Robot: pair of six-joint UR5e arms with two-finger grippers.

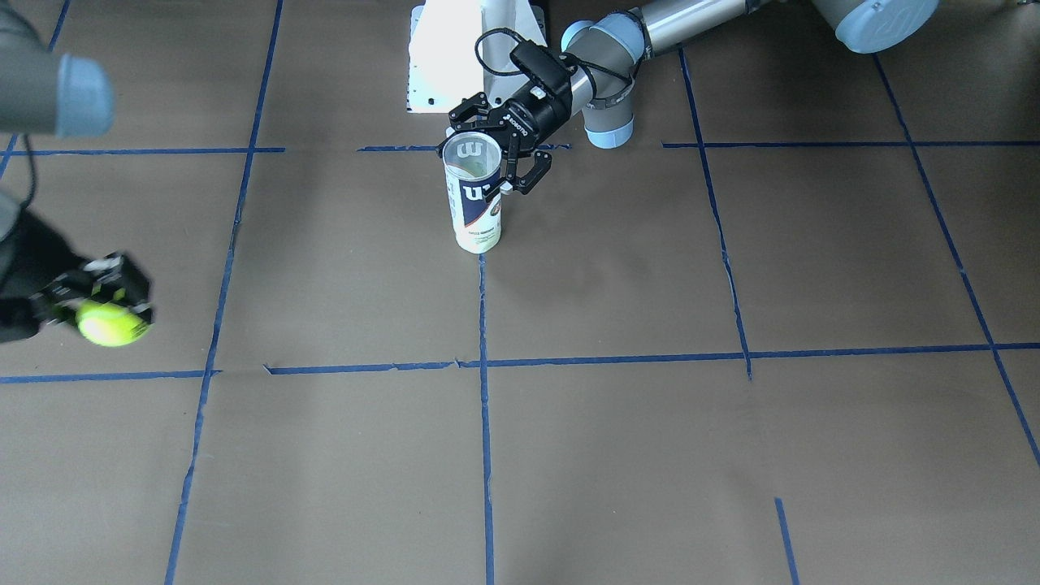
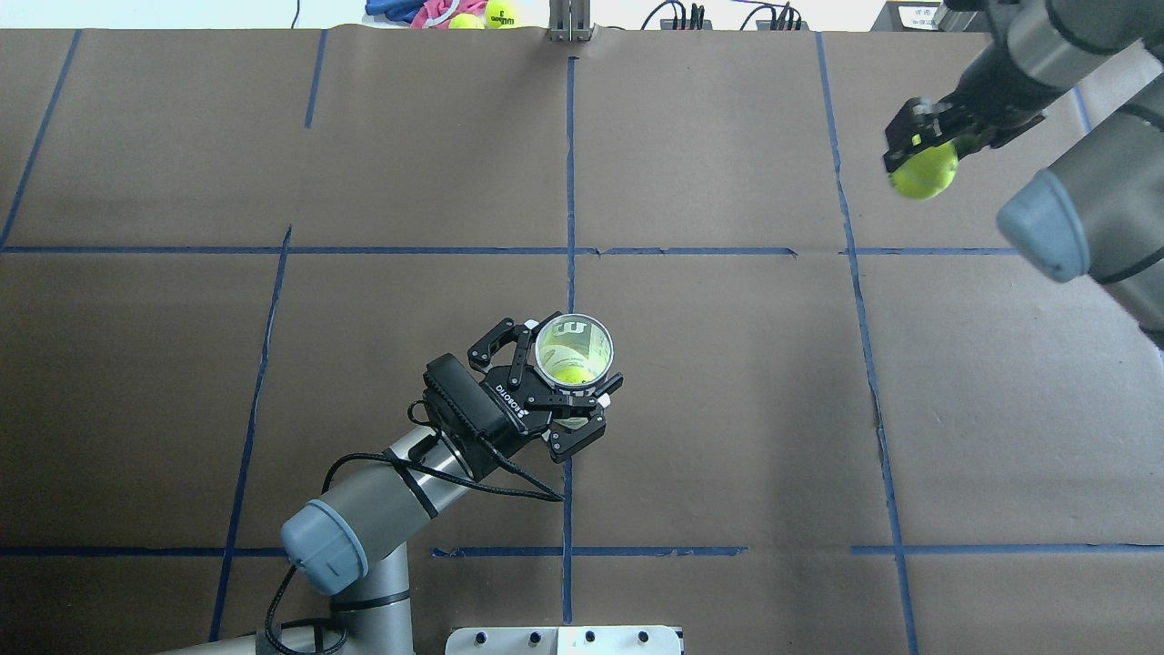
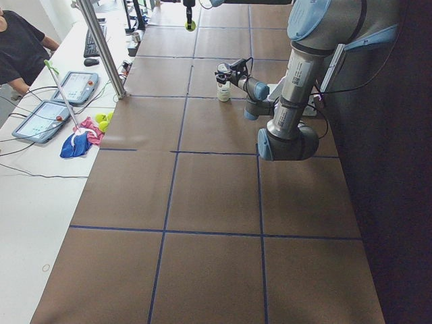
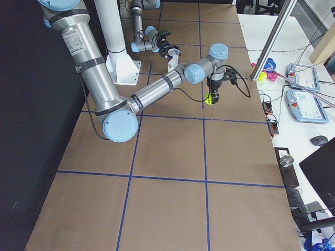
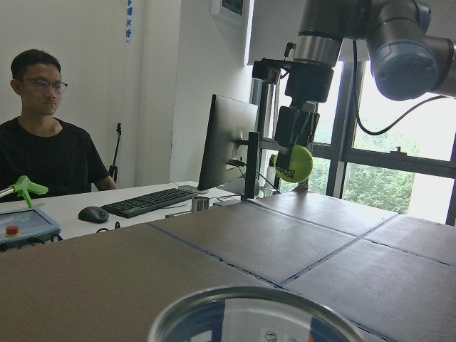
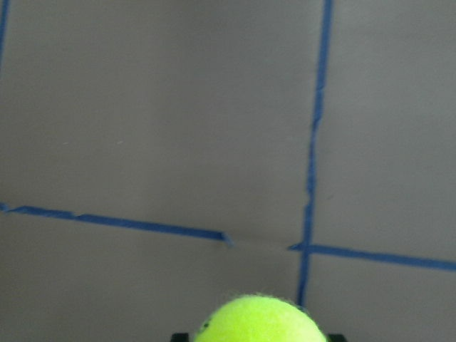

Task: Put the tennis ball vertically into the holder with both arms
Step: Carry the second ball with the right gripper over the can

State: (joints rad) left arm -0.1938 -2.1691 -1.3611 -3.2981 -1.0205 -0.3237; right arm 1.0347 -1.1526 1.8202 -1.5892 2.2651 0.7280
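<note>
The holder (image 1: 473, 199), a clear can with a white and navy label, stands upright near the table's middle; it also shows in the overhead view (image 2: 574, 350). A yellow-green ball lies inside it at the bottom. My left gripper (image 1: 490, 153) reaches in sideways with a finger on each side of the can's upper part, its jaws open. My right gripper (image 2: 918, 153) is shut on the tennis ball (image 2: 921, 170) and holds it above the table's far right part, well away from the can. The ball also shows in the front (image 1: 111, 322) and right wrist (image 6: 260, 322) views.
The white pedestal base (image 1: 451, 57) stands just behind the can. Spare tennis balls (image 2: 488, 14) and a pink cloth lie beyond the table's far edge beside a metal post (image 2: 568, 20). An operator (image 5: 43, 142) sits at a desk with tablets (image 3: 47, 115).
</note>
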